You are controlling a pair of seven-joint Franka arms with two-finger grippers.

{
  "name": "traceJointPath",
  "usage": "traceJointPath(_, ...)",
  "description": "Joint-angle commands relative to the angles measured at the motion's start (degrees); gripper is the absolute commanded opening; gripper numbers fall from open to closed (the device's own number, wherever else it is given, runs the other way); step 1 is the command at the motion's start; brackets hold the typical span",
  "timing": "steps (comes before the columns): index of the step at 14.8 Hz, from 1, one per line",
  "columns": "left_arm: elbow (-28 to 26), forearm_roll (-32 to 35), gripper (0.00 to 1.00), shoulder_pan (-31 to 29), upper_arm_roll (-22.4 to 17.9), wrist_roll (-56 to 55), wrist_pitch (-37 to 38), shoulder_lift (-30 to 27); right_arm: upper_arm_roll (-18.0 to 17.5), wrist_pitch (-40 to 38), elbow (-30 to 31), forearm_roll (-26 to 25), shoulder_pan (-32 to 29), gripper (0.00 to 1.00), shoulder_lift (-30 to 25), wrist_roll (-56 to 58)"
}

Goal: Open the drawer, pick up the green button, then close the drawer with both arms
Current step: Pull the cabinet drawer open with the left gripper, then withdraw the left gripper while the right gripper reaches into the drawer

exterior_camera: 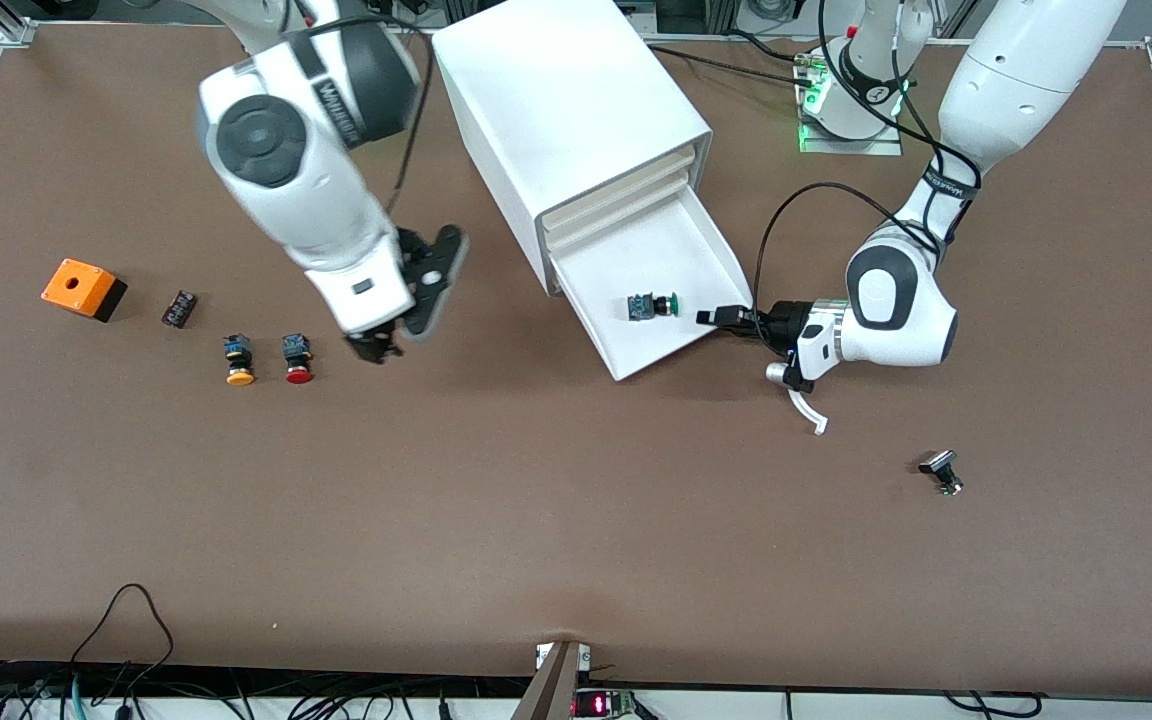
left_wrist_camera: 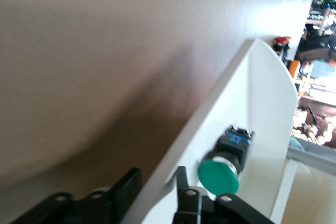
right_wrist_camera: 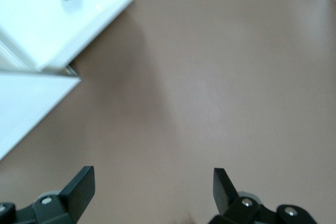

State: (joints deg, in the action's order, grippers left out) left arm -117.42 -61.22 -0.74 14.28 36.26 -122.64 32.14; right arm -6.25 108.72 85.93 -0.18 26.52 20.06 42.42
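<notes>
Inside the open drawer, the button lies beside the left hand, whose fingers straddle the drawer's front wall, slightly apart.

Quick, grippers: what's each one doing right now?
Left gripper: jaws partly open astride the drawer front wall, holding nothing.
Right gripper: open, empty, over bare table.

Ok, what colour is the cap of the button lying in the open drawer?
Green. The button shows its cap best in the left wrist view.

Brown table bears white cabinet, buttons, orange box.
</notes>
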Motion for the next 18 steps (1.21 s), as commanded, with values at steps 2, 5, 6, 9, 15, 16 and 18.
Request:
traceJointPath(2,1.2,1.0,1.00,0.7,-0.8,-0.8,-5.8,-2.9,0.0,1.3,-7.7,2.2,3.3,1.00,5.6,-5.8)
traceJointPath(5,1.8,10.5,1.00,-3.0,-0.8,-0.8,-6.0,-8.7,0.0,2.3,-11.8,2.2,7.0,1.00,10.0,-6.1)
traceJointPath(6,3.7,15.6,1.00,-3.3,-0.8,-0.8,-6.8,-10.4,0.0,2.6,-12.5,2.2,8.1,1.00,10.9,-6.3)
traceJointPath(9,4.4,28.9,1.00,-5.1,-0.8,-1.0,-11.4,-17.5,-0.1,4.0,-13.0,2.4,10.2,1.00,11.8,-6.3)
traceJointPath(15,7.4,43.4,1.00,-8.2,-6.6,-1.7,6.5,-32.3,-1.3,10.2,-13.0,2.2,16.4,1.00,17.5,-9.6)
traceJointPath(16,8.9,44.5,1.00,-8.1,-8.0,-1.9,10.0,-33.1,-1.2,11.2,-13.0,2.0,17.2,1.00,18.2,-9.4)
traceJointPath(18,12.7,50.6,1.00,-7.8,-9.6,-6.7,17.5,-34.0,-1.1,12.0,-13.0,1.9,18.1,1.00,19.3,-8.9)
